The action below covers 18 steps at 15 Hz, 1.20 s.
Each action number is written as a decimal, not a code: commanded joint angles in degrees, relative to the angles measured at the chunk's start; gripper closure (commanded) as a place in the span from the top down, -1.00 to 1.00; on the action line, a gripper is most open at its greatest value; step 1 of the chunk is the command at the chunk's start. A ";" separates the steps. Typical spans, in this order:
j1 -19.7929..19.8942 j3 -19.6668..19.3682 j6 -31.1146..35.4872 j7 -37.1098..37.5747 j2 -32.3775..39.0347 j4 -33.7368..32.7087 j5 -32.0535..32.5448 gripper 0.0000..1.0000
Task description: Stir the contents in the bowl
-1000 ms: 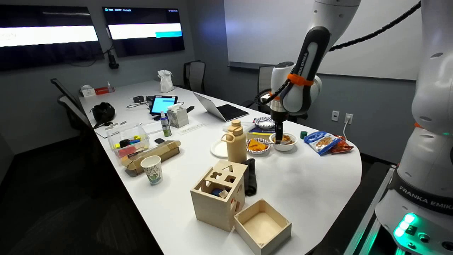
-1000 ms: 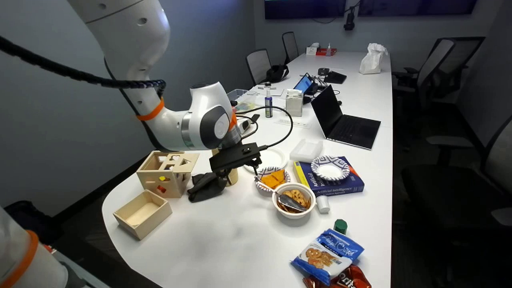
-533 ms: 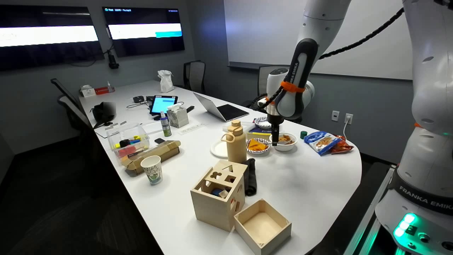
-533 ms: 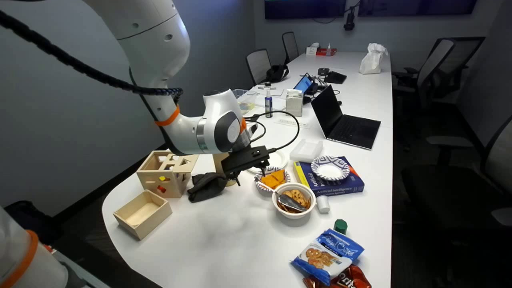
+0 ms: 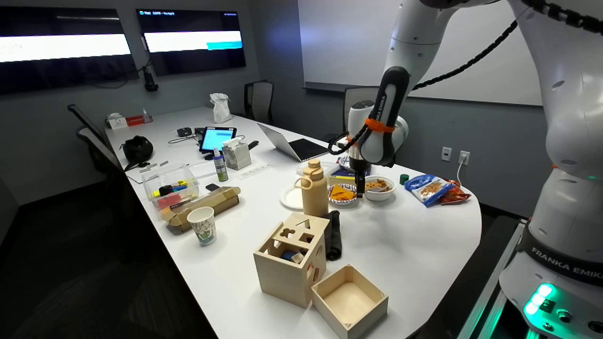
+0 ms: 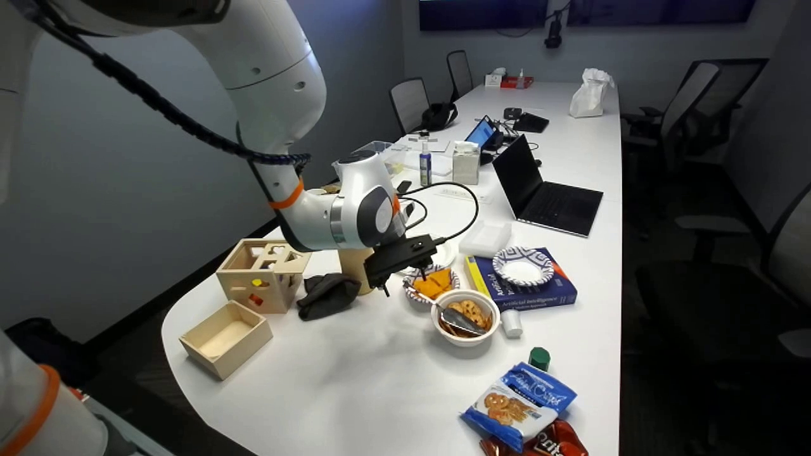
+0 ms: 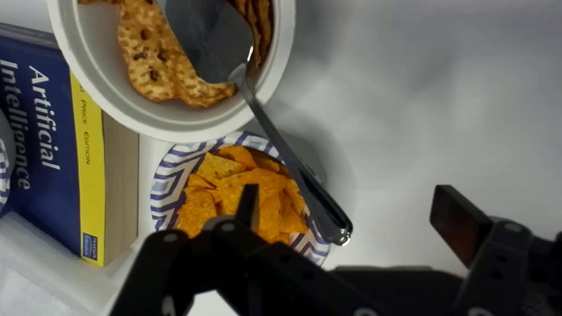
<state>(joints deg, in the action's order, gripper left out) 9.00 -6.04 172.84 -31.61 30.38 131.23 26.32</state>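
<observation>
claw (image 7: 347,197) spread wide near the patterned bowl (image 7: 164,193)

this bowl, heaped with orange chips (image 7: 268,184), sits left of centre in the wrist view. just beside it, upper left, is one white bowl (image 7: 175,126) of crisps (image 7: 151,72), its one spoon (image 7: 281,142) reaching over the chips. the spoon's handle shows between the claw's two parted fingers, touching neither. a second patterned bowl (image 6: 521,272), on one book (image 7: 52,131) at far left, shows whole only in an exterior view. only the exterior views show two wooden boxes (image 5: 287,278) and two snack bags (image 6: 523,405).
</observation>
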 commanded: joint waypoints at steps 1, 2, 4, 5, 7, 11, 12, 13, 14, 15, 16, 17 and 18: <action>0.37 0.32 -0.19 -0.08 0.11 -0.23 0.13 1.00; 0.45 0.36 -0.18 -0.18 0.15 -0.28 0.12 1.00; 0.52 0.40 -0.17 -0.26 0.15 -0.37 0.11 1.00; 0.61 0.64 -0.80 -0.31 0.77 -0.94 -0.12 1.00; -0.83 -0.96 0.88 0.94 2.39 -1.49 0.57 1.00; -2.64 -3.50 4.26 2.39 5.47 -1.95 1.34 1.00; -3.14 -4.10 5.22 2.57 5.88 -1.85 1.50 1.00; -3.98 -5.04 6.39 2.79 6.13 -1.57 1.79 1.00; -5.00 -6.14 7.35 3.12 6.50 -1.53 1.84 1.00; -6.23 -7.37 8.45 3.47 6.81 -1.49 1.86 1.00; -7.41 -8.57 9.29 3.63 7.00 -1.47 1.85 1.00; -8.65 -9.85 10.37 3.78 7.38 -1.61 1.76 1.00; -9.82 -10.98 11.25 3.90 7.68 -1.71 1.57 1.00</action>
<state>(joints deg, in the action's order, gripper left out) 3.03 -13.13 180.95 -29.98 36.67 130.37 26.46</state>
